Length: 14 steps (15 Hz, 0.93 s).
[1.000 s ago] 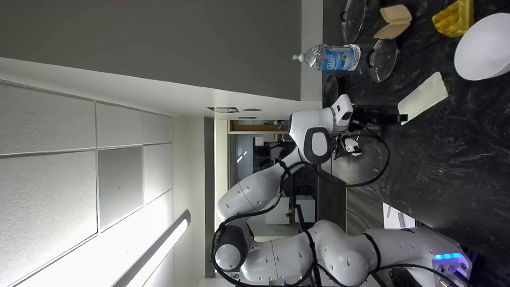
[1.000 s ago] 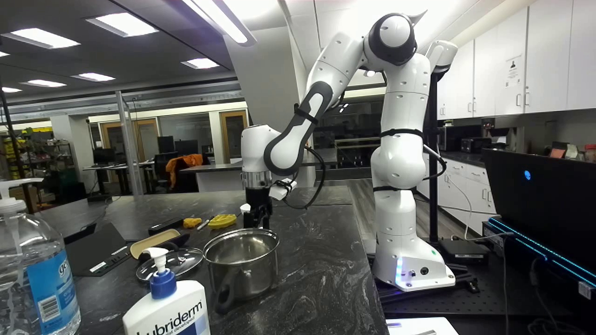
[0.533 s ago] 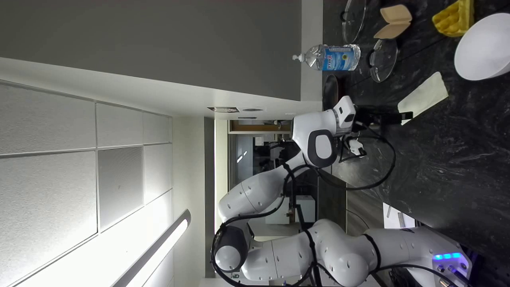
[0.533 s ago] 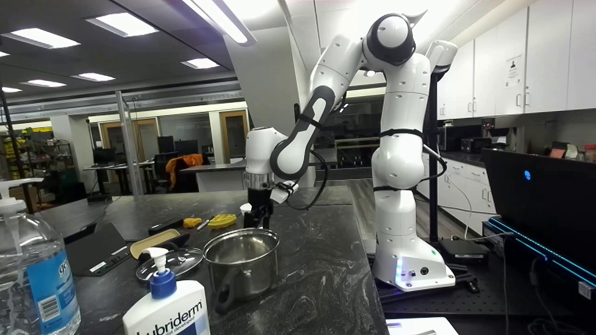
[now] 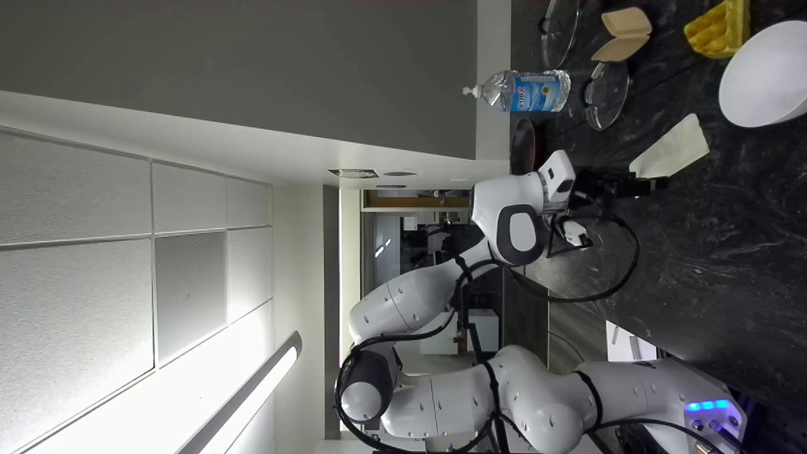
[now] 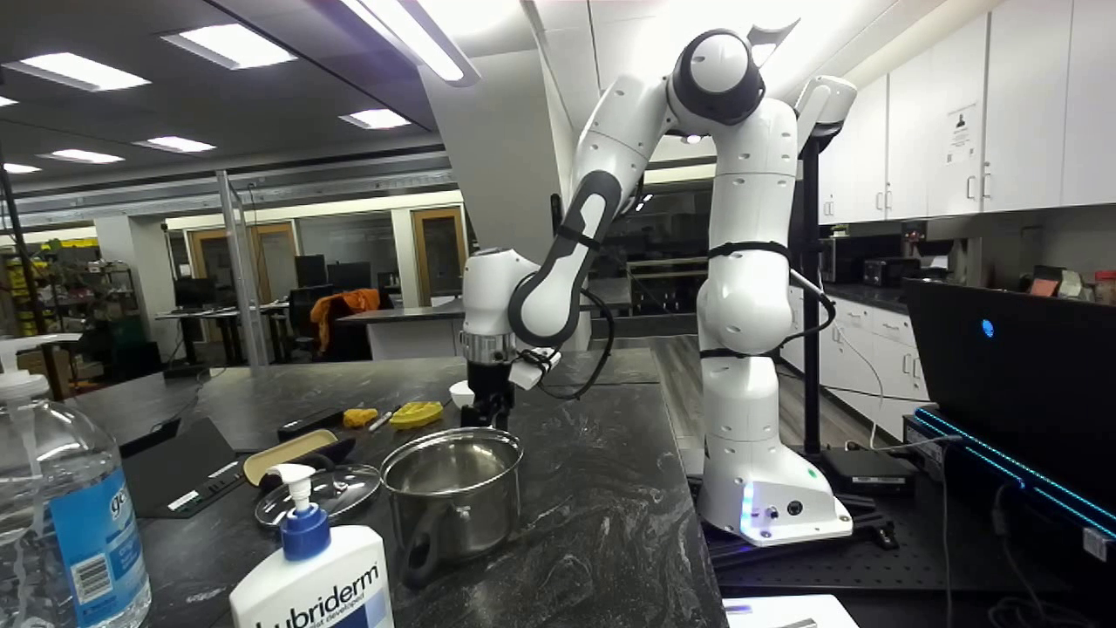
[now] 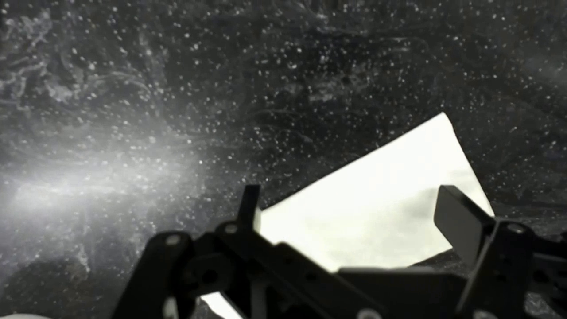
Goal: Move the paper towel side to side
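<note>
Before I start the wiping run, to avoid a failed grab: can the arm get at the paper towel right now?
Probably yes: in the wrist view the gripper is open, the paper towel shows between its fingers, and nothing visible blocks it. The gripper is low, close to the countertop.

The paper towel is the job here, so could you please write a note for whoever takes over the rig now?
Hand: open, holding nothing.
Paper towel: on the dark countertop, showing between the jaws in the wrist view; contact unclear.
Done: hand is at the towel; no grip yet.
Left: probably close on it, then slide it side to side.
</note>
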Available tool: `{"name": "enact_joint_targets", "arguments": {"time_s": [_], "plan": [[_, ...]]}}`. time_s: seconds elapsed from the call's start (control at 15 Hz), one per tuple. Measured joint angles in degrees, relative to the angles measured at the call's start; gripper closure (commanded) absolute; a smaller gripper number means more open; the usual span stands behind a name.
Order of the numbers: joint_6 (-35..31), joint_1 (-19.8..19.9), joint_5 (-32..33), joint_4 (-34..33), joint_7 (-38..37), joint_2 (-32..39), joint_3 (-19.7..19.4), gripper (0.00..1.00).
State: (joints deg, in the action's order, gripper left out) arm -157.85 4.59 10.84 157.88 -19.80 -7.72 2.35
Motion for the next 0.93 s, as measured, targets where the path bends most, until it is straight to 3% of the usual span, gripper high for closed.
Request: {"name": "enact_joint_targets", "arguments": {"time_s": [0.07,0.2,0.73,0.8,0.93], "plan": [[-0.5,0.1,0.4,0.0,0.0,0.6,0.0,0.25],[-1.8,0.2,1.4,0.0,0.0,1.7,0.0,0.34],[-2.8,1.0,5.3,-0.7,0.0,2.1,-0.4,0.95],[-2.9,1.1,5.8,-0.7,-0.1,2.2,-0.4,0.99],[-2.9,1.2,6.9,-0.7,-0.6,2.2,-0.4,1.0]]}}
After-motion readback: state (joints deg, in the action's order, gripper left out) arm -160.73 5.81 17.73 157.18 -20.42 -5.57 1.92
